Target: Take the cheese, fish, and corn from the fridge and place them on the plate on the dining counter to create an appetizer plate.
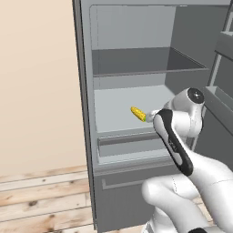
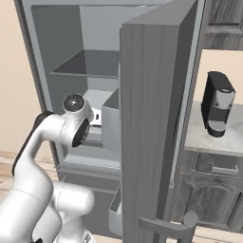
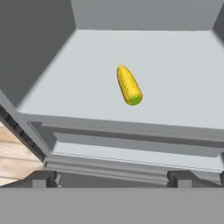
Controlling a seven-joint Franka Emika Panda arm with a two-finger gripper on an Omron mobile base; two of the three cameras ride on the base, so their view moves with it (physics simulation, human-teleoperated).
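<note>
My gripper (image 3: pixel 112 178) has its fingers spread wide with nothing between them, hanging at the front edge of the fridge (image 1: pixel 136 59), just above the drawer. Ahead of it I see the corn (image 3: pixel 129 85) lying alone on the bottom shelf (image 3: pixel 175 78), green tip toward me.

Coffee machine (image 2: pixel 217 110), black with silver front, upright on a pale marbled counter (image 2: pixel 199 137) to the right of the open door. Dark wood-grain cabinet (image 2: pixel 213 190) with a handled drawer beneath it. Light plank floor (image 1: pixel 41 200) at lower left; plain beige wall (image 1: pixel 36 82) above it.
</note>
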